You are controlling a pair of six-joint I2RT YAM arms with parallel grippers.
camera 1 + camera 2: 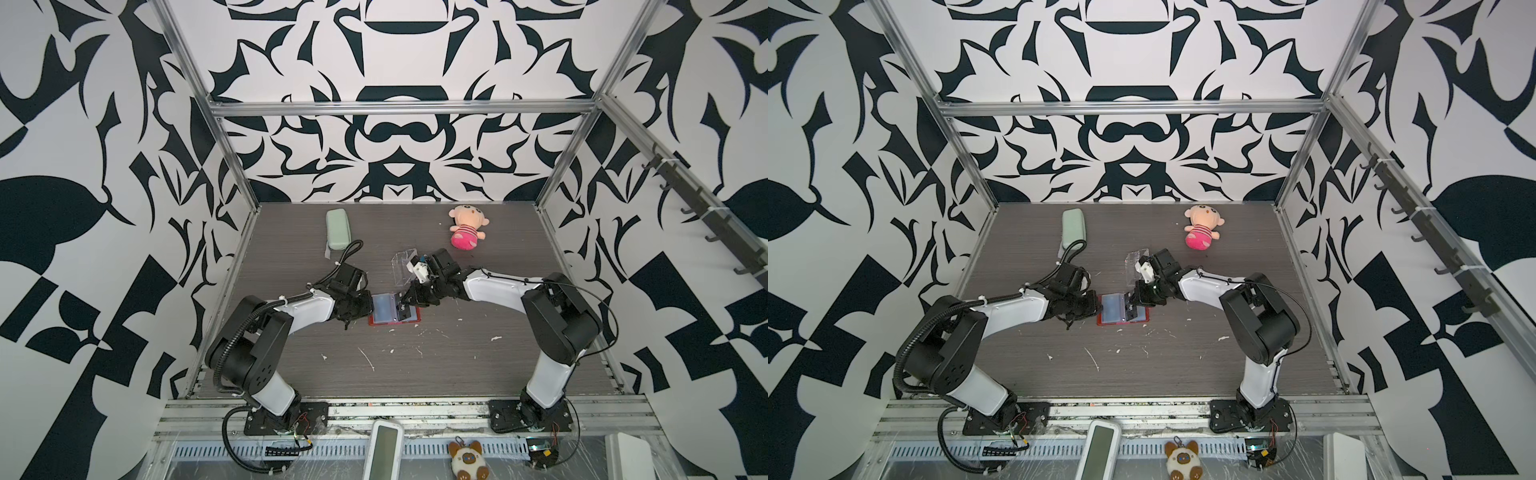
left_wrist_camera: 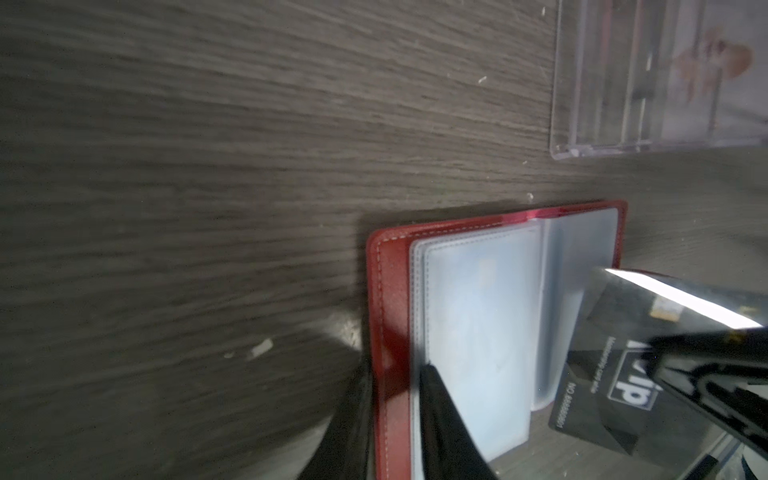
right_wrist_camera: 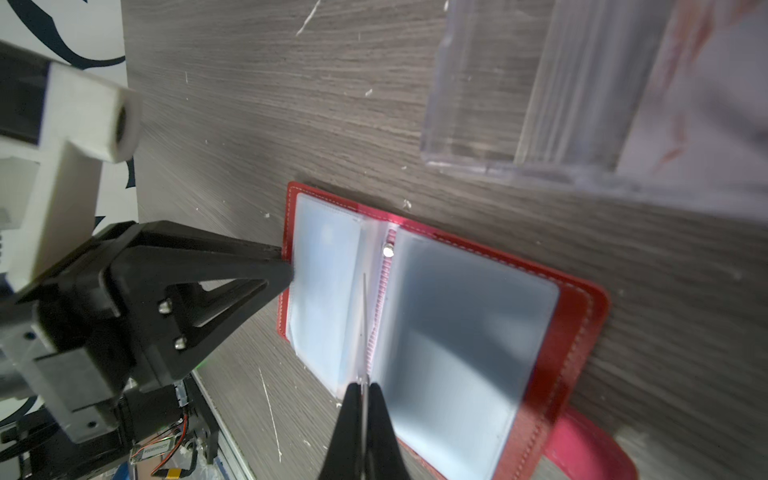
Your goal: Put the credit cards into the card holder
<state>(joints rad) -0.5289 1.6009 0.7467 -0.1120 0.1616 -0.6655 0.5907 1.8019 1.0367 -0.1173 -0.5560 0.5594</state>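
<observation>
The red card holder [image 1: 376, 323] [image 1: 1102, 322] lies open on the table, its clear sleeve pages [image 2: 478, 332] up. My left gripper [image 2: 397, 365] [image 1: 371, 308] has one finger outside the red cover [image 2: 390, 311] and one on the pages, closing on the holder's outer edge. My right gripper [image 3: 365, 384] [image 1: 402, 305] is shut on a black credit card [image 2: 602, 382] with white "vip" lettering. This card stands on edge above the holder [image 3: 582, 316], close to its spine. In the right wrist view the card [image 3: 365, 324] shows only as a thin line.
A clear acrylic box [image 1: 403, 266] [image 2: 623, 83] [image 3: 540, 83] stands just behind the holder, beside the right wrist. A pale green zip case [image 1: 338, 230] lies at the back left and a pink plush doll [image 1: 467, 228] at the back right. White scraps dot the table's front half.
</observation>
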